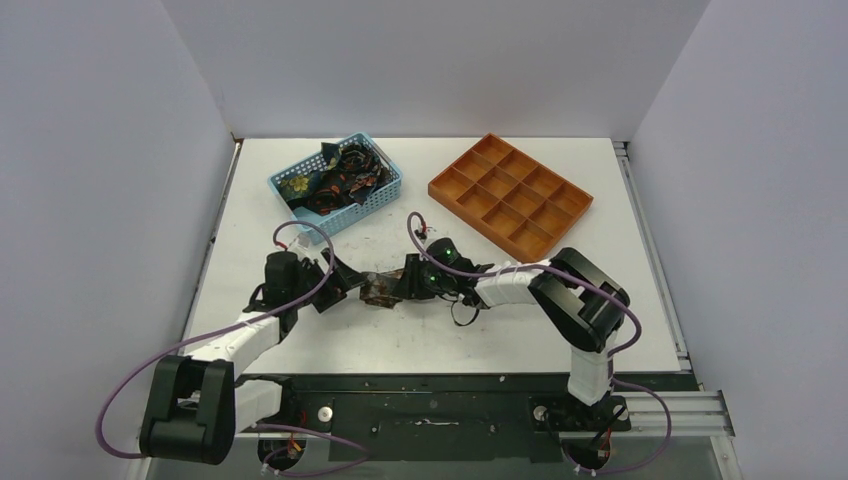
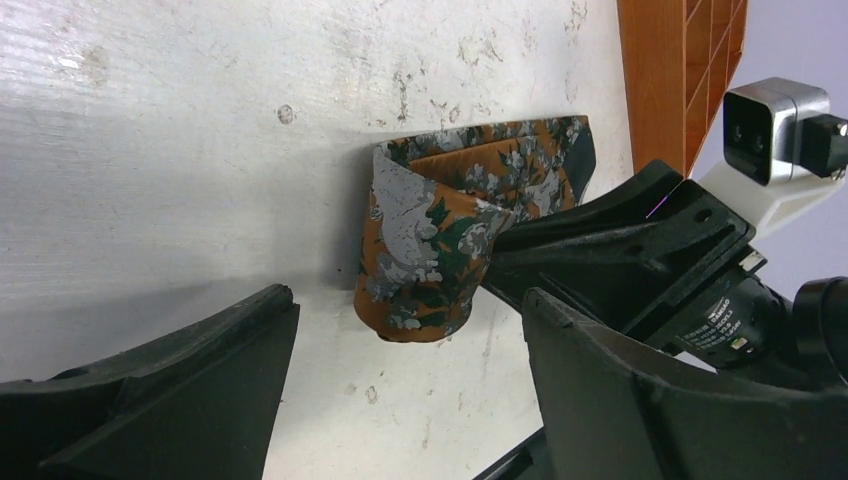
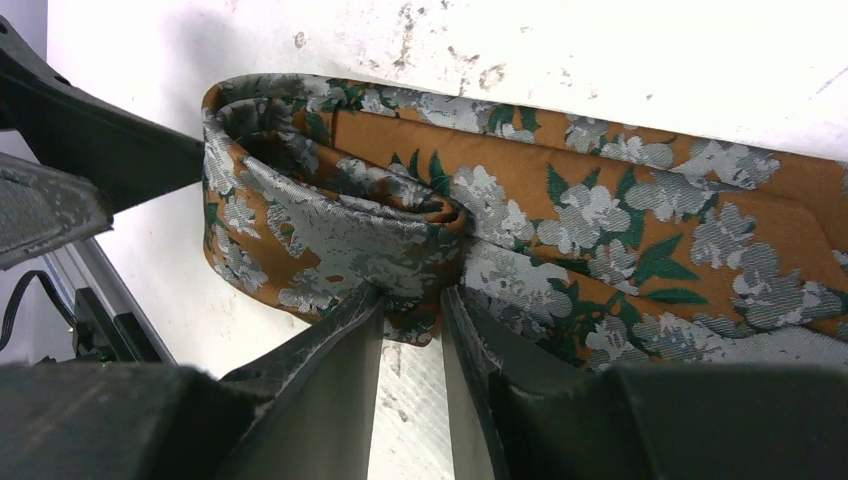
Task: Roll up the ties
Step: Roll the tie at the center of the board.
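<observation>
An orange tie with grey and green flowers [image 1: 381, 288] lies partly rolled at the table's middle. It also shows in the left wrist view [image 2: 440, 240] and the right wrist view [image 3: 520, 200]. My right gripper [image 3: 412, 300] is closing on the tie's rolled end, with folded layers between its fingers [image 3: 340, 330]. My left gripper [image 2: 400, 350] is open and empty, just left of the roll, its fingers [image 2: 200, 360] apart from the fabric. In the top view the left gripper [image 1: 340, 280] and right gripper [image 1: 400, 282] face each other across the tie. More dark ties [image 1: 340, 175] fill the blue basket.
A light-blue mesh basket [image 1: 383, 198] stands at the back left. An orange compartment tray [image 1: 510, 193] stands at the back right; its edge shows in the left wrist view [image 2: 660, 70]. Purple cables loop over both arms.
</observation>
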You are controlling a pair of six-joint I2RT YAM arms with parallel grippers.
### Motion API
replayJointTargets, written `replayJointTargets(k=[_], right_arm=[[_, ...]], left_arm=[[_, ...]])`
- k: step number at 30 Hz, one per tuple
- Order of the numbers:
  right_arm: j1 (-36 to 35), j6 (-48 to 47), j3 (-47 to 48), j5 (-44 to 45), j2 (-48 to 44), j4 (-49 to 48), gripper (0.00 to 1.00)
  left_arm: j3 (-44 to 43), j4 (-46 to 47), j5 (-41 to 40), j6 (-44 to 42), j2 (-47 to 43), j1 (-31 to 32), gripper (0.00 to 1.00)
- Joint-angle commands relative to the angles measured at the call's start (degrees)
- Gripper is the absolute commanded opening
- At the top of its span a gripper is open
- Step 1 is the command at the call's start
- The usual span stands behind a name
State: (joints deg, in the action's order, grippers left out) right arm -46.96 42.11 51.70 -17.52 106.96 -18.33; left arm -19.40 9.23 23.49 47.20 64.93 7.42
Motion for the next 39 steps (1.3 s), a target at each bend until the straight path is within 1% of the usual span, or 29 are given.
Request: replayJointTargets(k=[1, 9, 12, 15, 19, 21, 23, 25, 27, 30, 34, 39], right_arm=[[1.7, -0.6, -0.6, -0.5, 2.4, -0.1, 0.28], [3.9, 0.9, -1.9, -2.1, 4.6, -0.9, 0.26], [4.5, 1.1, -2.2, -2.5, 5.2, -1.0, 0.25], [4.9, 1.2, -2.4, -2.9, 6.0, -1.3, 0.25], [5.2, 1.3, -2.6, -3.2, 6.7, -2.0, 0.25], [5.3, 1.2, -2.6, -3.3, 7.2, -2.3, 0.24], [5.2, 1.1, -2.6, -3.5, 7.2, -2.6, 0.24], [5.2, 1.2, -2.8, -3.4, 7.1, -2.7, 0.24], [5.3, 1.2, -2.8, -3.6, 7.2, -3.0, 0.24], [5.2, 1.3, -2.8, -3.8, 7.1, -3.4, 0.24], [5.2, 1.3, -3.1, -4.0, 6.8, -3.5, 0.23], [5.2, 1.3, -3.6, -4.1, 5.8, -3.7, 0.23]], left_arm=[[-3.3, 1.6, 3.2, -2.0, 2.4, 0.3, 0.81], [-6.8, 2.3, 3.5, -2.7, 7.3, 2.1, 0.80], [-9.7, 0.2, 4.0, -5.7, 9.5, 2.1, 0.81], [-12.9, -4.1, 4.1, -11.6, 12.3, 2.1, 0.81], [-14.4, -2.8, 7.3, -14.9, 16.4, 2.1, 0.81], [-14.8, -1.7, 8.8, -15.3, 18.9, 2.1, 0.80], [-15.2, -1.6, 11.0, -16.1, 21.1, 2.7, 0.76], [-15.5, -2.7, 11.1, -17.4, 22.0, 3.4, 0.73], [-15.1, -1.5, 11.5, -17.3, 22.6, 3.6, 0.71], [-15.0, 0.7, 12.5, -16.2, 24.0, 3.6, 0.63], [-15.1, 2.2, 14.0, -15.5, 26.0, 3.7, 0.49], [-14.5, 3.3, 14.0, -14.7, 24.8, 3.7, 0.29]])
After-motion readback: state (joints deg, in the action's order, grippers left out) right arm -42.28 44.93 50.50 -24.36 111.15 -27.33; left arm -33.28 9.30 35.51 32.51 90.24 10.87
